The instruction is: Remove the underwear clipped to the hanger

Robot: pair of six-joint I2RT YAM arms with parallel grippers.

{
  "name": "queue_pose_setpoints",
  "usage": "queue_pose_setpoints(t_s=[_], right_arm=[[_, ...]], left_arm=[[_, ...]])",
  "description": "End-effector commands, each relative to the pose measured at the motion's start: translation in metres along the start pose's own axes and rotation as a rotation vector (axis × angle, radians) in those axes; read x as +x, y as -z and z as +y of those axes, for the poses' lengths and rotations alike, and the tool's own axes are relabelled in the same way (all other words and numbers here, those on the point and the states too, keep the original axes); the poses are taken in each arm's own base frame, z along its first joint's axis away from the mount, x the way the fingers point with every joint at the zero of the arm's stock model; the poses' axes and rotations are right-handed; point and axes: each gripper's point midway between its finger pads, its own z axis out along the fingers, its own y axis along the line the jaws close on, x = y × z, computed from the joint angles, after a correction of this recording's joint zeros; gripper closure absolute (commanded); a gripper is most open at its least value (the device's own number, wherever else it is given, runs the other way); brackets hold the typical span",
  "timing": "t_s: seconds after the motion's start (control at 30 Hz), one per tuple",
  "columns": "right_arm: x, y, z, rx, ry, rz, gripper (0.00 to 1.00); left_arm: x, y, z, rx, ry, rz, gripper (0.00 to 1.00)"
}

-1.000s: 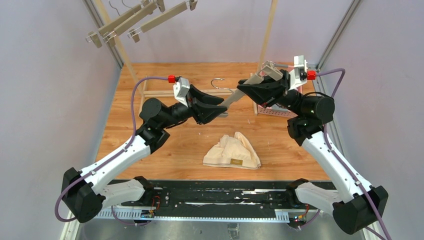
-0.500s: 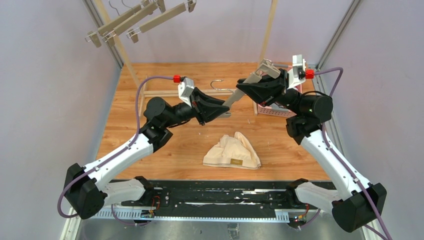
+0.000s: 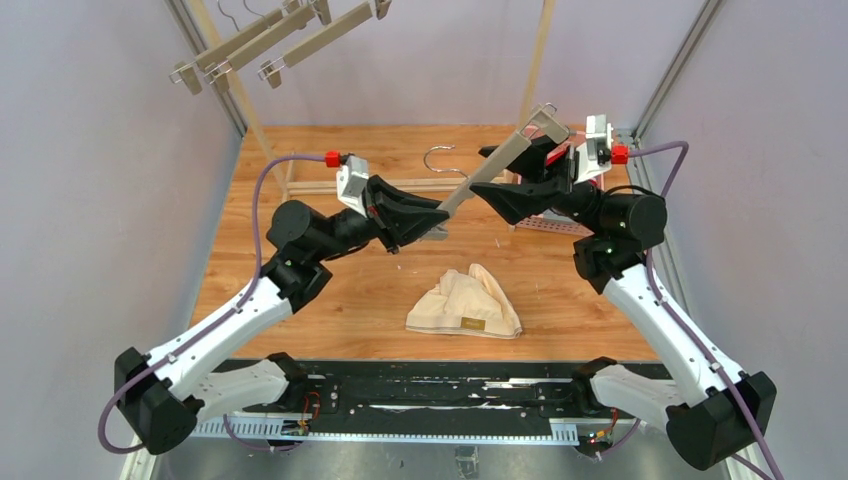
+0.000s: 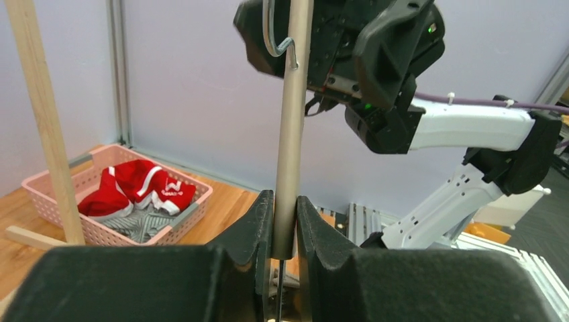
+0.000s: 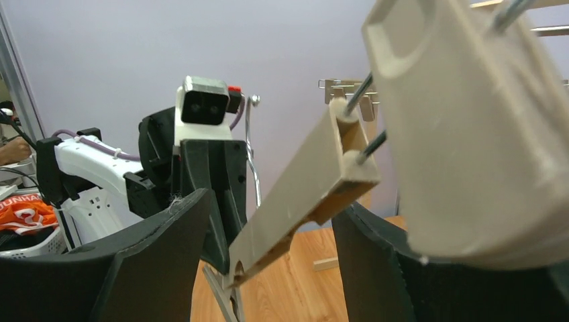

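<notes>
Pale lilac walls enclose a wooden table [image 3: 330, 300], on which the cream underwear [image 3: 465, 305] is seen crumpled near the front edge in the overhead view, well apart from both arms. A tan hanger [image 3: 512, 148] is held aloft and tilted between the two arms, with nothing clipped to it. Its lower end is clamped in the left gripper [image 3: 430, 222]. This grip is confirmed by the left wrist view, where the bar is pinched tightly between the closed fingers [image 4: 262, 215].

The right gripper [image 3: 478, 171] is placed around the upper part of the bar, its jaws spread wide. In the right wrist view, clear gaps are shown on both sides of the bar.

Only in the left wrist view can the contents of the pink basket [image 4: 47, 194] be made out: the red underwear [image 4: 137, 188] lies on top of the grey striped underwear [image 4: 144, 225]. From overhead, the basket is largely hidden behind the right arm.
</notes>
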Motion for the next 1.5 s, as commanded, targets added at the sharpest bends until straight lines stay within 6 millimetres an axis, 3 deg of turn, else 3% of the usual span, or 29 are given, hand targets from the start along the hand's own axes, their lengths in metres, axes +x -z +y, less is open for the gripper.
queue_pose_setpoints(t_s=[0.0,0.3,0.57,0.9,1.03,1.13,1.27,1.33,1.47], right_arm=[[0.002,0.001,0.004,-0.002,0.027,0.003,0.33],[0.039,0.014,-0.015,0.090,0.015,0.116,0.31],[0.032,0.008,-0.012,0.061,0.013,0.111,0.29],[0.066,0.019,-0.020,0.101,-0.023,0.203,0.28],[0.100,0.035,-0.027,0.186,0.010,0.341,0.28],[0.147,0.064,-0.029,0.310,0.053,0.567,0.28],[0.203,0.119,-0.034,0.514,0.101,0.839,0.27],[0.231,0.151,-0.032,0.583,0.082,0.931,0.27],[0.272,0.192,-0.017,0.633,-0.021,1.018,0.27]], left_arm=[[-0.030,0.005,-0.006,-0.050,-0.044,-0.046,1.00],[-0.035,0.023,0.003,-0.165,-0.092,-0.028,1.00],[-0.024,0.017,0.005,-0.148,-0.057,0.004,1.00],[-0.064,0.018,-0.001,-0.170,-0.131,-0.084,1.00],[-0.070,0.023,0.019,-0.304,-0.170,-0.015,1.00],[-0.061,0.036,0.050,-0.491,-0.179,0.113,1.00],[-0.040,0.068,0.095,-0.769,-0.223,0.355,1.00],[-0.036,0.078,0.106,-0.839,-0.243,0.430,1.00],[-0.030,0.078,0.116,-0.873,-0.262,0.516,1.00]])
